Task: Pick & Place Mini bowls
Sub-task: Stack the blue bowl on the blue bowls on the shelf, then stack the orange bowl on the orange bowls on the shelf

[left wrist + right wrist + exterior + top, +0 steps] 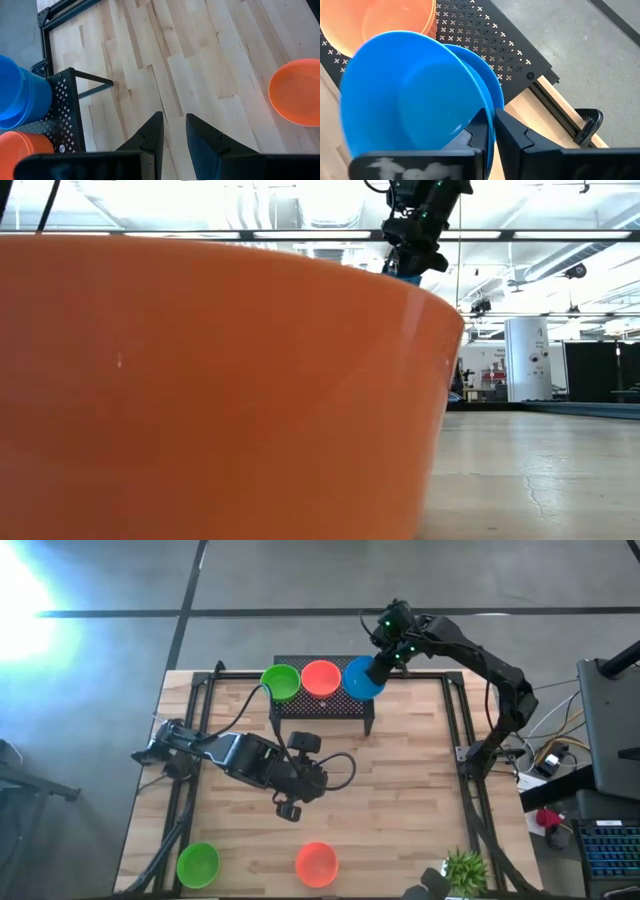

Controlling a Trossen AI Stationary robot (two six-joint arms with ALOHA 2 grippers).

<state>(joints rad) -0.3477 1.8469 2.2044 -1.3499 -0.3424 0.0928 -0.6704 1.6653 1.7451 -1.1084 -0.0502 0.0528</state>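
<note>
right gripper [492,131] is at the far edge of the table, over the right end of the black perforated rack [322,708]; fingers pinched on the rim of a blue bowl [415,95], one finger inside, one outside; the bowl is tilted and is being set down into a second blue bowl [487,82] under it on the rack.

left gripper [172,131] hovers over bare table [200,65] near the middle, fingers slightly parted, nothing between them; idle.

risks from here, my read:
- thin rim pinch on smooth plastic; bowl could rotate or slip out if the arm swings fast
- bowl could catch on the one below and not nest fully when let go
- the tilted bowl is close to the orange-red stack [321,677] next to it; a sideways pull could clip that

bowl layout from the high view: green stack [281,681], orange-red stack, then the blue bowls in a row on the rack, blue directly under the right gripper; a single green bowl [198,864] and a single orange-red bowl [317,863] sit on the near edge of the table, well apart from both grippers; the near-right spot beside them, by the small plant [465,867], has no blue bowl; the likely drop point is the blue bowl on the right end of the rack.

low view is mostly blocked by the near orange-red bowl.
</note>
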